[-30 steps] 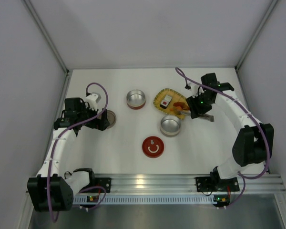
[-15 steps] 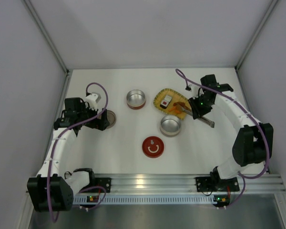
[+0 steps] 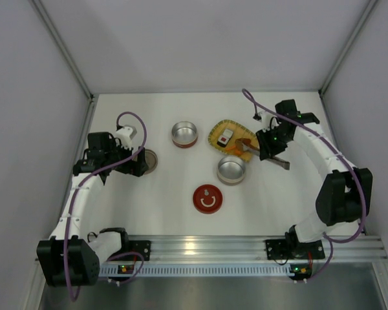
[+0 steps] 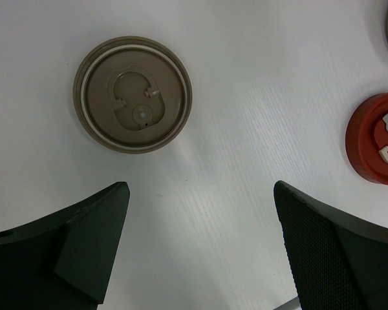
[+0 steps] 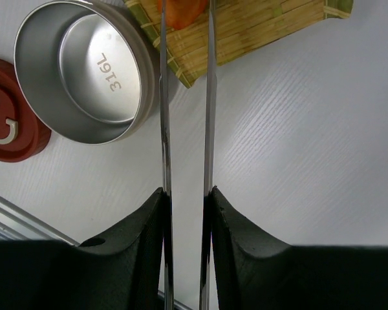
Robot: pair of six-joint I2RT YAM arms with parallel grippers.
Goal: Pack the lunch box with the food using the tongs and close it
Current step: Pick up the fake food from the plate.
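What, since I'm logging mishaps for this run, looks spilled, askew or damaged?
Nothing stands out. The food sits on the woven tray, nothing spilled; the near tin and far tin stand upright; the red lid and brown lid lie flat; the right gripper holds the tongs straight, flanking an orange piece.

The left gripper hangs over bare table with free room between its fingers, a brown lid ahead and a red lid off to the side; the tongs pass just beside the steel tin onto the woven tray, with open table on their other side
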